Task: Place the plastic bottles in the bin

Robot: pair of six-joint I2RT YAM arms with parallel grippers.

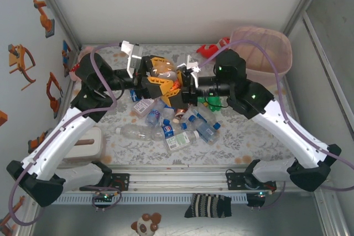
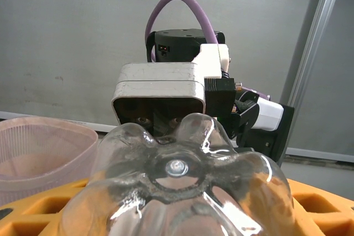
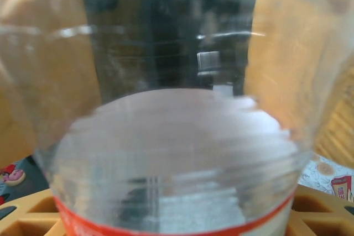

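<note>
Top external: both arms meet over the heap with one bottle between them.
The left gripper (image 1: 156, 80) has its orange fingers (image 2: 323, 205) closed around a clear bottle (image 1: 165, 72), and the left wrist view looks straight at its lobed base. The right gripper (image 1: 185, 83) is right up at the same bottle, which has a red label band (image 3: 166, 228); it grips it too. The other plastic bottles (image 1: 177, 125) lie heaped on the table (image 1: 249, 136) just below. The pink-lined bin (image 1: 279, 53) stands at the far right corner.
</note>
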